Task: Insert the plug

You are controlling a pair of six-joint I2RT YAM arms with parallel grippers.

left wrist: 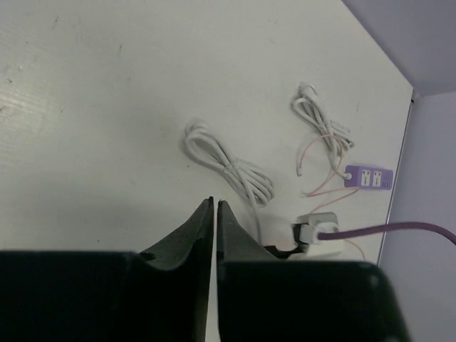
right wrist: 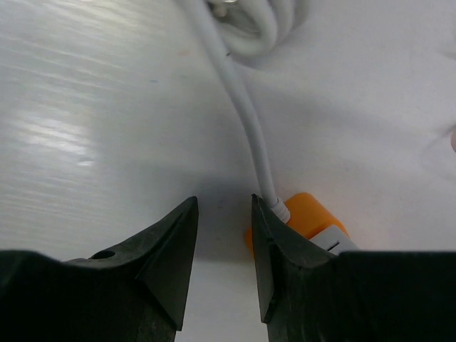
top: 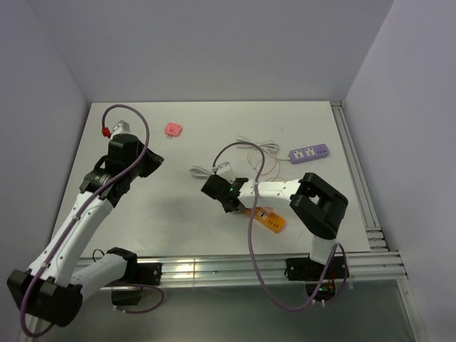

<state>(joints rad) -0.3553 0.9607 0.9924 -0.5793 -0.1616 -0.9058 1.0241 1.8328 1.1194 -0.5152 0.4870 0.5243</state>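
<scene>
An orange power strip (top: pixel 269 218) lies near the table's front. Its white cord (right wrist: pixel 249 128) runs from the strip's end (right wrist: pixel 306 214) up to a coil (top: pixel 203 172) with a pale plug (top: pixel 224 167) beside it. My right gripper (top: pixel 228 201) is open and empty, low over the table at the strip's cord end. In the right wrist view the gripper (right wrist: pixel 224 201) has its right finger just left of the cord and the strip. A purple power strip (top: pixel 308 153) lies at the back right. My left gripper (top: pixel 155 162) is shut and empty at the left, also in the left wrist view (left wrist: pixel 214 201).
A small pink piece (top: pixel 173 129) lies at the back left. A second white cable coil (top: pixel 260 146) and thin orange wires (left wrist: pixel 320 153) lie near the purple strip (left wrist: pixel 367 177). A metal rail (top: pixel 356 178) borders the table's right edge.
</scene>
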